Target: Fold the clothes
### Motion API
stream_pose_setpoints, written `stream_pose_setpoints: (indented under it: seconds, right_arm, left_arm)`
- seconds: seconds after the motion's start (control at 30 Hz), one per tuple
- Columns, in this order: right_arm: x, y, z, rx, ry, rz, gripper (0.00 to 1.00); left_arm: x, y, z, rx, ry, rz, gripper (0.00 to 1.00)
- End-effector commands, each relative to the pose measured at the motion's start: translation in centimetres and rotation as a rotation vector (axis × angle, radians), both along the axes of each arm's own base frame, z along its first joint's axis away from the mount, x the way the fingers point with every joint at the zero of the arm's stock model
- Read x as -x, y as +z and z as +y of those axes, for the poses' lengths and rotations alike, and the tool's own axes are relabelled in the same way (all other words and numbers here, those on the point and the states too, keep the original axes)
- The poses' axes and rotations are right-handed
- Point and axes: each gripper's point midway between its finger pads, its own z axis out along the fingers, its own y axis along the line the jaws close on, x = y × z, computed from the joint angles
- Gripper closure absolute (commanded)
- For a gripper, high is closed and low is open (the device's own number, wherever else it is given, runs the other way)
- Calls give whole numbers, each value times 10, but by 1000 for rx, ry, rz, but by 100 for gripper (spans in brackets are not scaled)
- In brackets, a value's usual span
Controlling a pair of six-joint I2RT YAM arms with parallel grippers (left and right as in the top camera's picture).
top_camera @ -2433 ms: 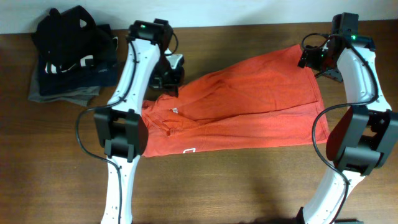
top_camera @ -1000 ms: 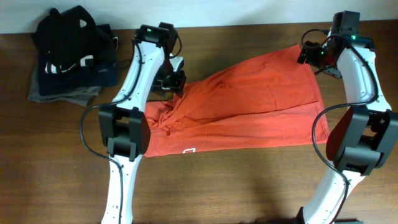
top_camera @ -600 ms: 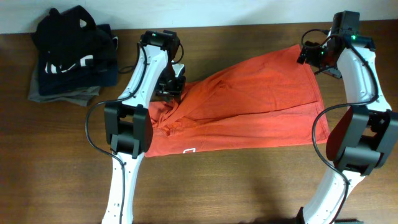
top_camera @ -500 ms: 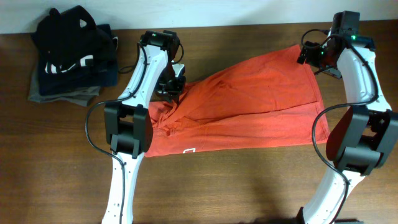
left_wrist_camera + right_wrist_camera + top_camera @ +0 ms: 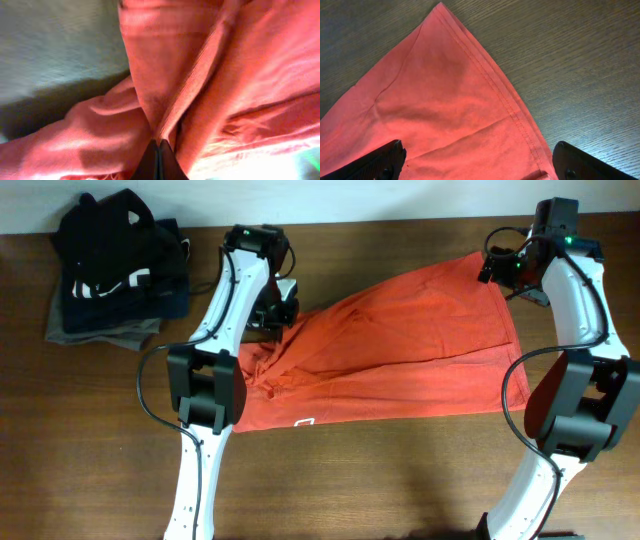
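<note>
The clothes are one orange-red T-shirt point(image 5: 400, 350) spread flat on the wooden table, with a small white logo point(image 5: 305, 422) near its front edge. My left gripper point(image 5: 278, 320) is at the shirt's upper left, where the cloth is bunched. In the left wrist view its black fingertips point(image 5: 159, 159) are pressed together on a ridge of the red fabric point(image 5: 165, 75). My right gripper point(image 5: 497, 272) hovers over the shirt's far right corner point(image 5: 440, 10). It is open point(image 5: 480, 161), its two fingers wide apart with only flat cloth below.
A pile of dark folded garments point(image 5: 115, 270) lies at the table's back left, beside the left arm. Bare wooden table point(image 5: 400, 480) runs along the front, and its back edge lies close behind both grippers.
My left gripper has shut on the bunched cloth at the shirt's upper left, shifting slightly downward. The right arm and gripper have not moved.
</note>
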Motion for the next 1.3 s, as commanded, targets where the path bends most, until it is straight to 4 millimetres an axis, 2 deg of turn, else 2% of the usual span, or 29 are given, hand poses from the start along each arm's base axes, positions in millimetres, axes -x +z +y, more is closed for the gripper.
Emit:
stream_pose_setpoints:
  seconds: [0.0, 0.13, 0.23, 0.4, 0.57, 0.73, 0.83, 0.97, 1.1, 1.2, 1.27]
  right_arm:
    - [-3, 4, -1, 1, 7, -11, 1]
    - [-2, 3, -1, 0, 7, -8, 1]
    - [-1, 3, 0, -1, 7, -4, 1]
    - [0, 2, 0, -2, 7, 4, 1]
    - [2, 1, 0, -4, 7, 11, 1]
    - [2, 1, 0, -1, 5, 10, 1]
    - [0, 2, -1, 1, 4, 4, 1]
    - [0, 2, -2, 1, 3, 3, 2]
    - [-2, 3, -2, 3, 3, -5, 1]
    - [-5, 5, -2, 4, 5, -22, 1]
    - [-8, 6, -1, -4, 10, -36, 1]
  left_arm:
    - [-21, 34, -1, 0, -18, -138, 100]
    - [-33, 64, -3, 17, -11, -235, 100]
    - [-31, 76, -12, 60, -14, -251, 100]
    - [-18, 94, -43, 176, -48, -247, 100]
    - [-3, 114, -68, 207, -105, -275, 100]
    - [16, 125, -80, 209, -141, -266, 100]
    - [31, 116, -76, 185, -143, -200, 100]
    - [65, 86, -60, 123, -135, -38, 100]
    - [96, 46, -25, -44, -141, 108, 99]
    - [102, 26, -2, -167, -147, 143, 98]
    - [99, 22, 13, -253, -105, 129, 95]
